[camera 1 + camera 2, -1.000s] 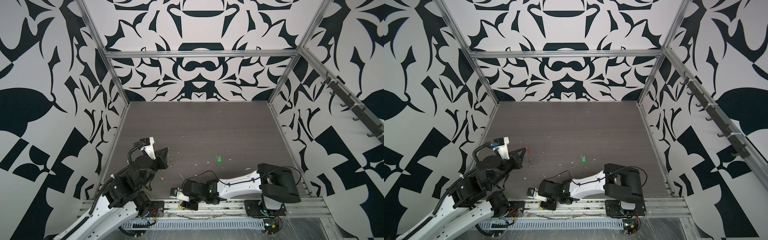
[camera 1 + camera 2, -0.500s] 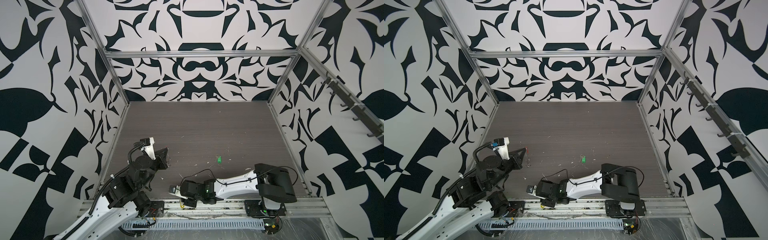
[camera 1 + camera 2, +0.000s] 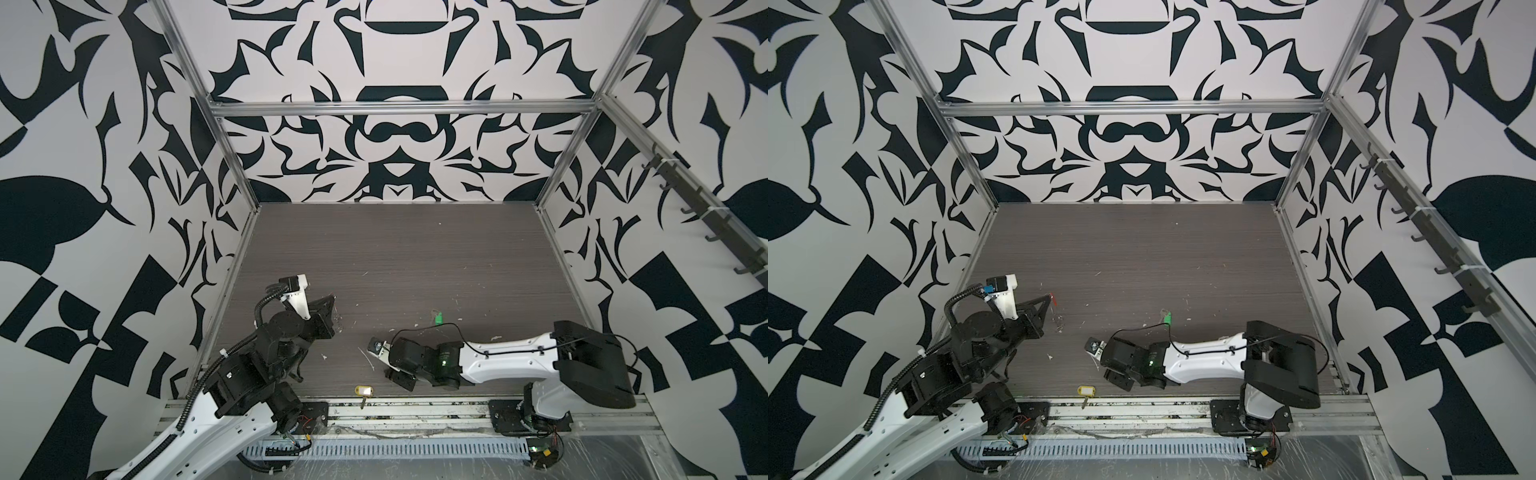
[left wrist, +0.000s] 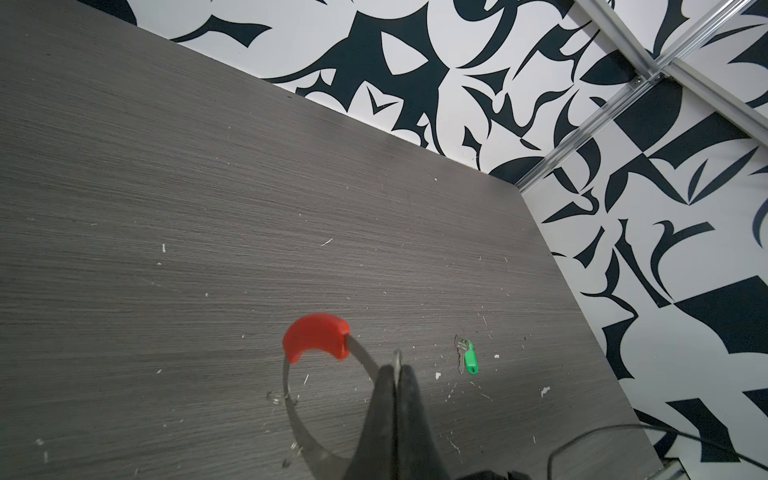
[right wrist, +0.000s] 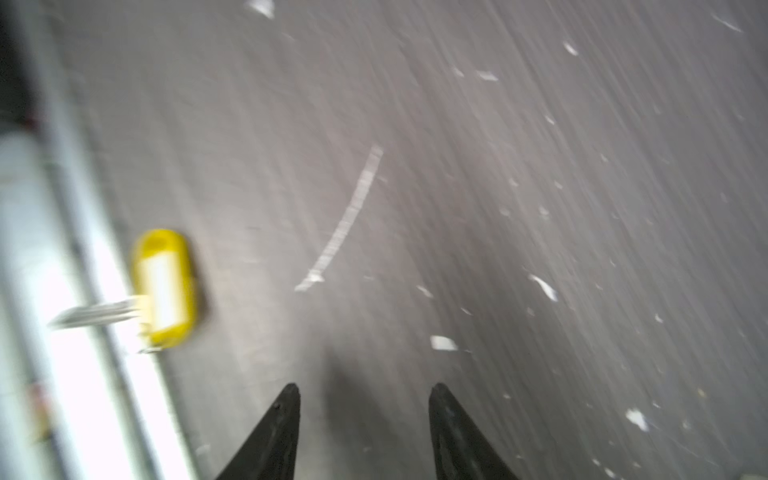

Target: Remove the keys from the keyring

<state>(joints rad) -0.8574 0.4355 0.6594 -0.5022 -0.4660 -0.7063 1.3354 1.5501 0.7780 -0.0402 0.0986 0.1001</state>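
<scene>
Premises: a robotics laboratory test cell, not a domestic or commercial room. Grounds as follows. An aluminium frame (image 3: 399,109) encloses the work area on the far, left and right sides. It carries walls (image 3: 395,137) of printed black-and-white pattern panels. The base of the cell is a dark wood-grain table (image 3: 415,257), flecked with white scraps (image 3: 365,356). A left arm (image 3: 286,332) and a right arm (image 3: 507,363) are bolted to a metal rail (image 3: 415,409) along the near edge. A slotted cable duct (image 3: 395,450) runs nearer still. Hooks (image 3: 715,218) line the right wall.
</scene>
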